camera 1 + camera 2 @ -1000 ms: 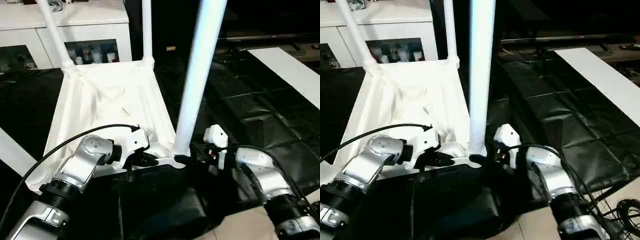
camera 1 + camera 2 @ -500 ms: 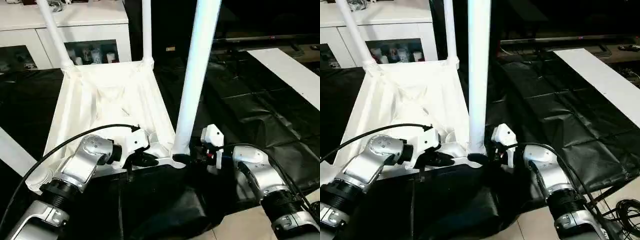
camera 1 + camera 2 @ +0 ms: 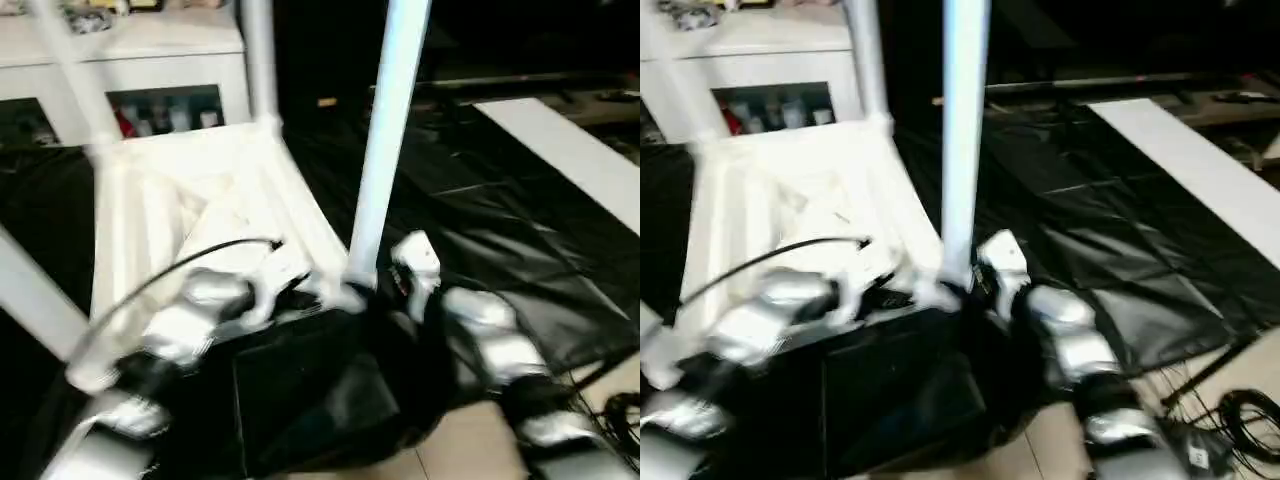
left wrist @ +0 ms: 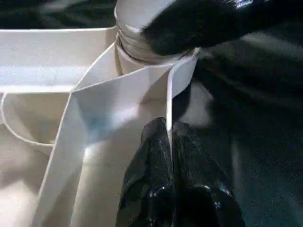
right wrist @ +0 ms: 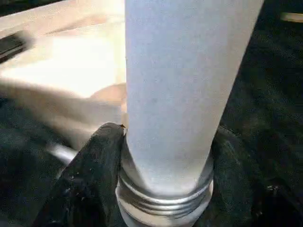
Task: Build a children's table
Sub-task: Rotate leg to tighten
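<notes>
The children's table lies upside down on the black sheet, its white top [image 3: 200, 200] facing up with its ribs showing. Two legs stand in the far corners, one of them [image 3: 258, 60] at the far right. A third leg [image 3: 385, 150] rises from the near right corner socket [image 4: 137, 47]. My left gripper [image 4: 168, 125] is shut on the thin rim wall of the top right beside that socket. Around the leg's ribbed end [image 5: 163, 198], my right gripper [image 5: 165, 137] has a black finger [image 5: 94, 165] pressed on each side.
A white cabinet [image 3: 150, 60] with glass doors stands behind the table top. A long white board [image 3: 560, 140] lies on the black sheet to the right. Cables [image 3: 1240, 420] lie on the floor at the near right. A white bar [image 3: 30, 290] crosses the left edge.
The camera has shifted and the picture is smeared. My right gripper has moved in and narrowed around the base of the near right leg, which now stands more upright. The left gripper keeps its hold.
</notes>
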`<state>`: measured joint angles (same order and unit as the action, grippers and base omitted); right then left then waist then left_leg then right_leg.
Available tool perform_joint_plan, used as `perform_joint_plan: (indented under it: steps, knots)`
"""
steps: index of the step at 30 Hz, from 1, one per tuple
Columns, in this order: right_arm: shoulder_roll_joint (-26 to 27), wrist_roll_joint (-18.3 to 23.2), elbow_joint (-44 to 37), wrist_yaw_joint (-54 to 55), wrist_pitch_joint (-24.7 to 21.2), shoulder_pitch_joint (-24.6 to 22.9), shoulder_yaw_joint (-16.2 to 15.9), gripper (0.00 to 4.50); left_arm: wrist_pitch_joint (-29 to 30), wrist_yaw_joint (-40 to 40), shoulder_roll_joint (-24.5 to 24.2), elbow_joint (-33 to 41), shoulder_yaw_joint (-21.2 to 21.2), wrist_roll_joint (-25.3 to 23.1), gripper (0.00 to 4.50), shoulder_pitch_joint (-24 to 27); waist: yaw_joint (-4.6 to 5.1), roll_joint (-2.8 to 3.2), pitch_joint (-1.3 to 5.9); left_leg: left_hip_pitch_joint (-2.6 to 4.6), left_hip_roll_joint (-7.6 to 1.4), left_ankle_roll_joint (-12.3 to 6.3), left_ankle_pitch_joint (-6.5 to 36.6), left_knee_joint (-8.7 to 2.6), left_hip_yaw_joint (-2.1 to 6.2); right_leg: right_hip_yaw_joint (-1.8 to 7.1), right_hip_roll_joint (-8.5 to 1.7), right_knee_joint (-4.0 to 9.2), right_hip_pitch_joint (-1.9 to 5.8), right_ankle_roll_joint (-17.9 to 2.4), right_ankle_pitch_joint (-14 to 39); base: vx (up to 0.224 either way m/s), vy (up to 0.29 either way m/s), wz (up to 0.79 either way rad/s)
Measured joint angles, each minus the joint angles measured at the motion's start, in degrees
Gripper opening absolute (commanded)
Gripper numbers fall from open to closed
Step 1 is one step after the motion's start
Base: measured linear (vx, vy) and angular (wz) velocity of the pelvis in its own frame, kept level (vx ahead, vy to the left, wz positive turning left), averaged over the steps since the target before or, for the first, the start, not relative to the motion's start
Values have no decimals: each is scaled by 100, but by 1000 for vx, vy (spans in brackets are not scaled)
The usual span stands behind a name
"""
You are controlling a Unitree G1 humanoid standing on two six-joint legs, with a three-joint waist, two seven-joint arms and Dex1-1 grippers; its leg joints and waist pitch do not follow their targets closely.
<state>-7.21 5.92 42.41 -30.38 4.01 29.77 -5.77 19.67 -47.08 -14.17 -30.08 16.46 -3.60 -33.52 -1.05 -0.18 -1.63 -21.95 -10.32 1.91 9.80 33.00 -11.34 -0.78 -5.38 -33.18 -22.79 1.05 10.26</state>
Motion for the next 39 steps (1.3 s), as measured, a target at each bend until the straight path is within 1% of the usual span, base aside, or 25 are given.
perform_joint_plan:
  steps: [3,7,11,12,14,15,16,17,18,20,22,27,28,29,32,34,36,37,39]
  knots:
    - [366,-85,224,946,-151,198,117,248,208,466,266,-227,-52,-58,0,-154,66,-9,6,1,1,0,0,0,3,-2,0,7,-1,1,1,0,0,0]
    - [916,-80,630,1995,-283,524,399,248,286,918,566,-654,-89,-165,0,-427,101,-17,12,3,5,0,0,3,16,-7,0,21,-5,6,4,0,0,0]
    - [963,-91,717,2094,-338,613,432,248,286,989,616,-789,-96,-174,0,-505,103,-18,12,3,9,0,0,2,25,-10,0,40,-9,8,5,0,0,0]
    - [963,-79,715,2049,-337,610,465,281,286,989,613,-789,-96,-174,0,-506,102,-17,12,3,9,0,0,2,26,-10,0,44,-8,8,5,0,0,0]
    - [966,-35,699,1961,-325,594,519,315,284,983,583,-797,-97,-174,0,-510,99,-17,12,3,9,0,0,2,27,-10,0,50,-8,8,5,0,0,0]
    - [972,-29,697,1925,-315,586,520,317,277,976,567,-808,-96,-174,0,-511,99,-17,12,3,10,0,0,2,27,-10,0,51,-8,8,5,0,0,0]
    - [987,-33,697,1874,-281,578,519,332,220,931,534,-822,-95,-174,0,-511,98,-17,12,2,10,0,0,2,27,-9,0,51,-10,8,5,0,0,0]
    - [995,-43,698,1853,-257,570,518,332,171,891,513,-836,-95,-174,0,-511,100,-17,12,2,10,0,0,1,27,-9,0,52,-12,8,5,0,0,0]
    - [990,-86,696,1840,-217,565,502,346,122,837,480,-837,-91,-174,0,-504,101,-15,10,1,11,0,0,1,27,-9,0,52,-15,8,5,0,0,0]
    - [957,-168,671,1793,-137,522,389,362,37,725,413,-830,-89,-171,0,-490,103,-12,9,-2,10,0,0,-1,28,-10,0,53,-26,8,5,0,0,0]
    - [759,-282,502,1540,-4,353,202,362,-27,559,313,-657,-55,-163,0,-382,100,-9,7,-3,10,0,1,-5,28,-10,0,52,-31,7,4,0,0,0]
    - [-14,-525,82,430,367,-89,-226,362,-219,112,43,-328,16,-61,0,-176,79,1,0,-11,10,1,1,-9,26,-8,2,45,-33,-11,-25,0,0,0]
    - [-179,-610,17,207,469,-114,-334,362,-258,43,-23,-280,16,-52,0,-140,84,5,-2,-10,10,1,1,-9,24,-6,2,40,-34,-9,-40,0,0,0]
    - [-289,-635,-66,11,513,-145,-377,362,-317,-15,-70,-246,20,-52,0,-116,82,5,-2,-10,8,1,1,-9,24,-8,2,31,-37,-9,-44,0,0,0]
    - [-677,-494,-429,-878,559,-352,-422,362,-596,-446,-342,-79,21,44,0,50,75,10,-5,-8,-1,2,1,-16,24,-11,8,15,-39,-7,-45,0,0,0]
    - [-907,-278,-591,-1394,551,-467,-401,362,-767,-899,-621,180,21,178,0,260,67,16,-8,-9,-2,2,1,-35,24,-15,9,14,-46,-36,-62,0,0,0]
    - [-1007,-101,-648,-1726,506,-502,-362,362,-831,-1234,-776,359,33,273,0,376,55,21,-11,-10,-8,2,1,-44,18,-17,12,11,-47,-36,-63,0,0,0]
    - [-1050,10,-729,-2012,461,-509,-370,362,-834,-1412,-876,480,65,310,0,428,26,28,-15,-13,-12,2,1,-46,16,-20,13,11,-49,-29,-58,0,0,0]
    - [-1105,82,-765,-2331,440,-517,-392,362,-815,-1591,-988,600,133,347,0,451,-24,31,-17,-17,-20,1,1,-45,6,-24,13,13,-49,-26,-53,0,0,0]
